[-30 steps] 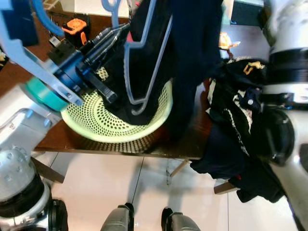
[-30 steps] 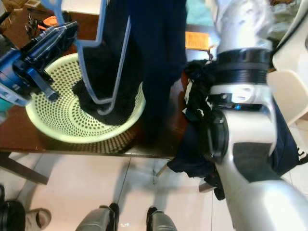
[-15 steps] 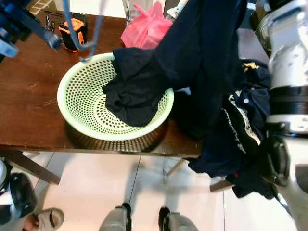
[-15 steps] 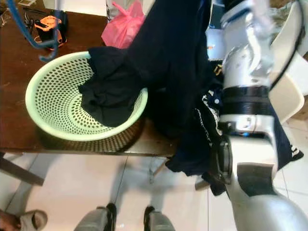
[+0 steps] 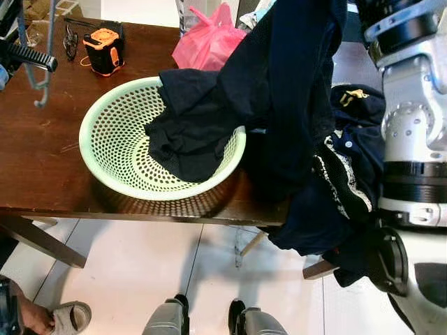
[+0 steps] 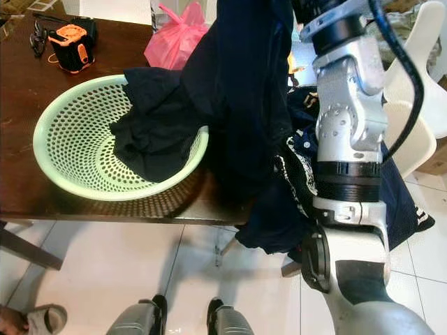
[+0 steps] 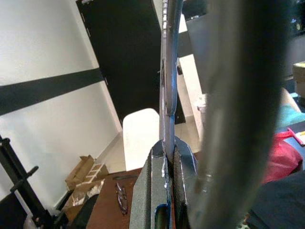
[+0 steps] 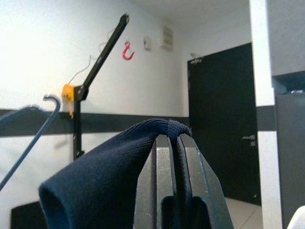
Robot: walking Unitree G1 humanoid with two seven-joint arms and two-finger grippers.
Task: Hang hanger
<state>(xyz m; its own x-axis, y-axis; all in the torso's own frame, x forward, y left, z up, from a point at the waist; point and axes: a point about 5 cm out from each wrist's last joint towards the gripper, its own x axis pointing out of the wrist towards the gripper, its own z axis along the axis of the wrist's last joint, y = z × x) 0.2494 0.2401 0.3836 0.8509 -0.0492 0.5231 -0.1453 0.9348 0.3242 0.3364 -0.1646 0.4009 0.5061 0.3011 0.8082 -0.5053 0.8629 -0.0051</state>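
Wrist cams show left gripper (image 7: 167,164) pinching hanger (image 7: 169,76), right gripper (image 8: 175,143) pinching garment (image 8: 109,186).

A home's laundry spot: wooden table (image 5: 42,174), green laundry basket (image 5: 105,167), white tiled floor (image 5: 140,272)

Dark wooden desk (image 5: 42,174) across the upper left, pale green perforated basket (image 5: 112,157) at its middle, pink plastic bag (image 5: 209,42) at top centre, orange-and-black device (image 5: 103,50) upper left, white chair (image 6: 412,125) at right edge, glossy tiled floor (image 5: 140,279) below.
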